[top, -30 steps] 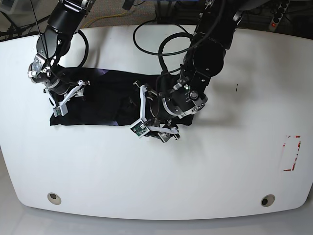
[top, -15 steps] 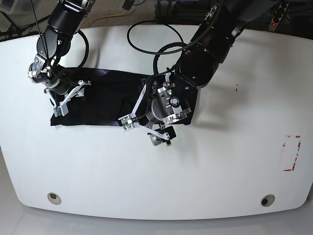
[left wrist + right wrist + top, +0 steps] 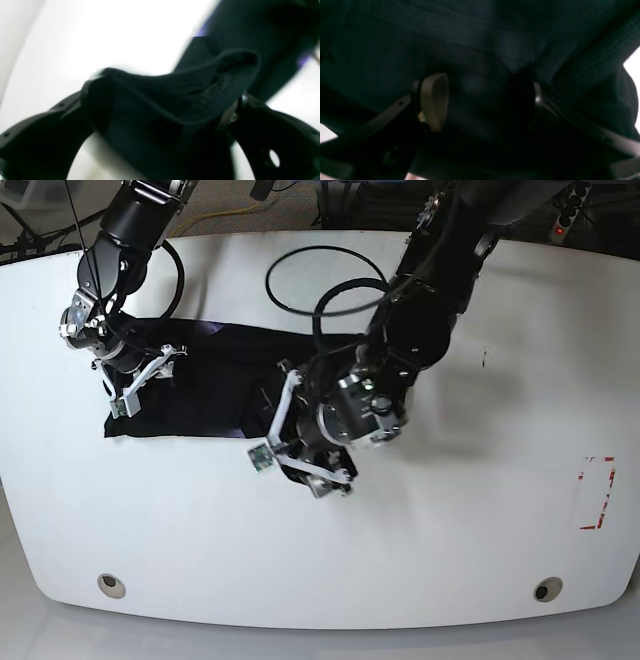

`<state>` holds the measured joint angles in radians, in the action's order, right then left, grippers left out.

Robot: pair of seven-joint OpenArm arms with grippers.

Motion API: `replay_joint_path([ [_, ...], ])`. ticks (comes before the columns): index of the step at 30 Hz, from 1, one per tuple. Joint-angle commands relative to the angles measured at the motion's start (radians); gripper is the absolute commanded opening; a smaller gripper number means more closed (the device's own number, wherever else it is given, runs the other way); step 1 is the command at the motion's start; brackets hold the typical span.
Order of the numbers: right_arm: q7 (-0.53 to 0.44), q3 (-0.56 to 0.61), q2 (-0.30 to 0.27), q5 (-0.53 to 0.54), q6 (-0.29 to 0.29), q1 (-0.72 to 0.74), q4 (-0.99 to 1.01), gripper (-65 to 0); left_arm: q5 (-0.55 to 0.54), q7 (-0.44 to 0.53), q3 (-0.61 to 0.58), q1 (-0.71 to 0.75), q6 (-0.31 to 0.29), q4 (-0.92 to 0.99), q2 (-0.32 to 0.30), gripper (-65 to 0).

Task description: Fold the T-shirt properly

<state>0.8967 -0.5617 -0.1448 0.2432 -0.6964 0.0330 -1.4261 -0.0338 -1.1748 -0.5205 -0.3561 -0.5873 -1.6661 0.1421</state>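
Base: T-shirt bunched on table, left gripper spread wide at its near edge, right gripper above its far-left end | Left wrist: shirt fold draped between parted jaws, blurred, grip unclear | Right wrist: parted fingers held above shirt, grip unclear

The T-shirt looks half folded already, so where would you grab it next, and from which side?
Probably the loose end of the T-shirt bunched between the spread fingers of the left gripper, coming from the table's near edge. There the cloth stands up in a ridge; elsewhere it lies flat. The right gripper hovers over the opposite end.
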Motion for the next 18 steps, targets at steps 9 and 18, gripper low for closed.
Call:
replay_joint_path([
  [9,0.029,0.004,-0.002,-0.009,-0.002,0.006,-0.006,-26.3,-0.059,-0.098,0.052,-0.059,-0.078,0.071,0.011,-13.2],
  [18,0.028,0.006,0.0,-0.009,-0.002,0.009,-0.006,-26.3,-0.159,-0.15,0.205,-0.06,-0.101,0.094,0.004,-13.2],
])
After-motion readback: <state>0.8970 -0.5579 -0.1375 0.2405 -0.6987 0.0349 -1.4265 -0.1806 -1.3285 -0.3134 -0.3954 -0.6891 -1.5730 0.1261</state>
